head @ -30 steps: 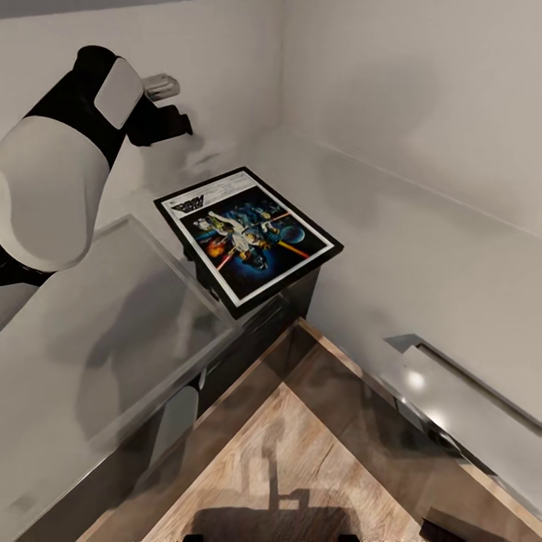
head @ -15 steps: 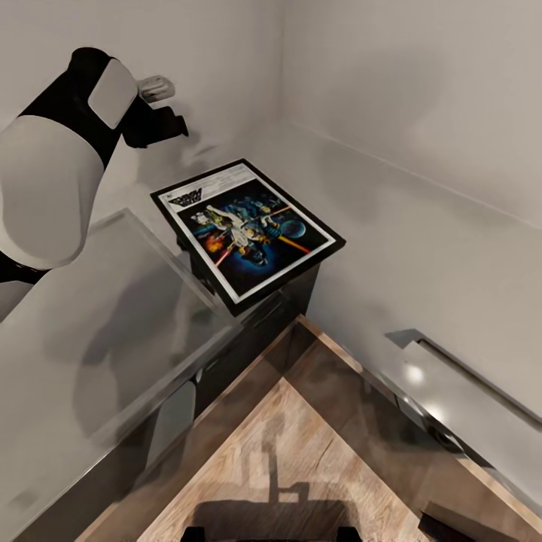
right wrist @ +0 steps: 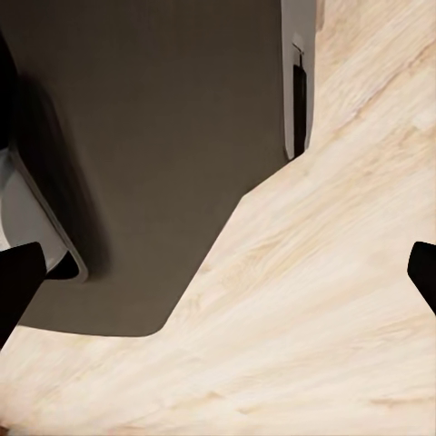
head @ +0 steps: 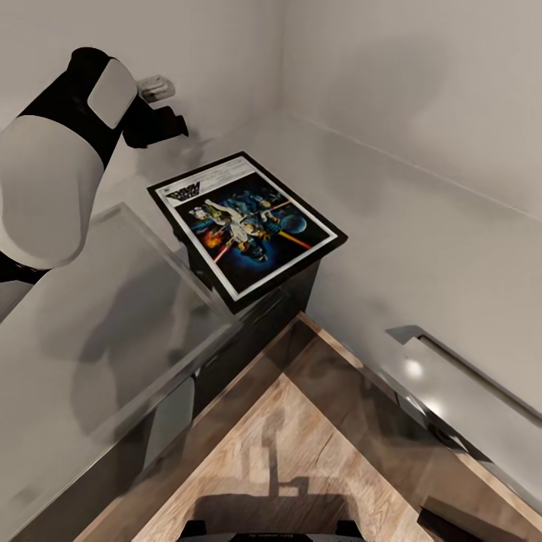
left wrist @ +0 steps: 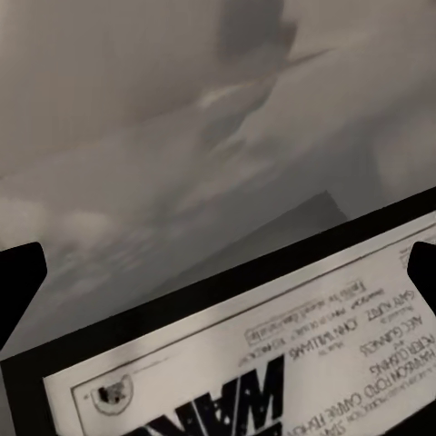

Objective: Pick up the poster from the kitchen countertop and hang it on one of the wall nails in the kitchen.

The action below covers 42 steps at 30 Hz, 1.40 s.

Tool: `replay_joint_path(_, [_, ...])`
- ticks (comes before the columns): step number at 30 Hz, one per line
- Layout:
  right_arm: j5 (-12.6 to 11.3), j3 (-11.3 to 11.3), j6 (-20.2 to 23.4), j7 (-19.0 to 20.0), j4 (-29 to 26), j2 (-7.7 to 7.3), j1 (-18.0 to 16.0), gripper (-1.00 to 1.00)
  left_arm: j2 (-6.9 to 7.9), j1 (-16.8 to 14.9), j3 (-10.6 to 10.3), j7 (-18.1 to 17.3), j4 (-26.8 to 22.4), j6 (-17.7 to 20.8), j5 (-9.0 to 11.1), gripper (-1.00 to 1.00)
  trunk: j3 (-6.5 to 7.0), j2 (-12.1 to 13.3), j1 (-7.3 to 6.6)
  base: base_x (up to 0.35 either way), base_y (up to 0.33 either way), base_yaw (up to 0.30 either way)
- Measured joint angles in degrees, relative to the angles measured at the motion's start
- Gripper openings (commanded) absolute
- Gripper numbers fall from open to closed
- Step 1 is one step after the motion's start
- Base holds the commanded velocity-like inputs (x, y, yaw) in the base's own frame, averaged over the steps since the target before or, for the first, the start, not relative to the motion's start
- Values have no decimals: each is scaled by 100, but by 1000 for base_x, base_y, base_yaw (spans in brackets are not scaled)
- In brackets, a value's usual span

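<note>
The poster (head: 245, 226) lies flat on the light grey kitchen countertop (head: 421, 248), at the inner corner of the L, with its white title strip toward the back wall. My left gripper (head: 175, 124) hovers above the counter behind that end, apart from the poster. In the left wrist view its dark fingertips (left wrist: 18, 282) stand wide apart, open and empty, with the poster's title end (left wrist: 272, 363) below them. My right gripper (right wrist: 218, 272) is open too, over the wooden floor (right wrist: 318, 300).
Two pale walls meet behind the counter corner (head: 284, 68). A steel hob (head: 467, 406) sits in the worktop at the right. Dark cabinet fronts (head: 248, 331) drop to the wooden floor (head: 293, 452) between the counter's two runs. My white left upper arm (head: 45, 181) covers part of the left run.
The whole head view has shifted a little, so the poster sits slightly higher in the picture. The left arm shifted slightly to the left in the view early on; both grippers stay open.
</note>
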Motion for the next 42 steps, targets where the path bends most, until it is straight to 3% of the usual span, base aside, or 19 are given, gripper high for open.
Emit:
replay_joint_path(14, [0, 0, 0, 0, -2, -1, 0, 100, 13, 0, 11, 0, 0, 0, -1, 100, -81, 0, 0, 0, 0, 0])
replay_joint_path(26, [0, 0, 0, 0, -1, -1, 0, 100, 115, -1, 17, 0, 0, 0, -1, 100, -179, 0, 0, 0, 0, 0])
replay_joint_path(42, [-1, 0, 0, -1, 0, -1, 0, 100, 156, -4, 63, 0, 1, -9, -1, 100, -206, 0, 0, 0, 0, 0])
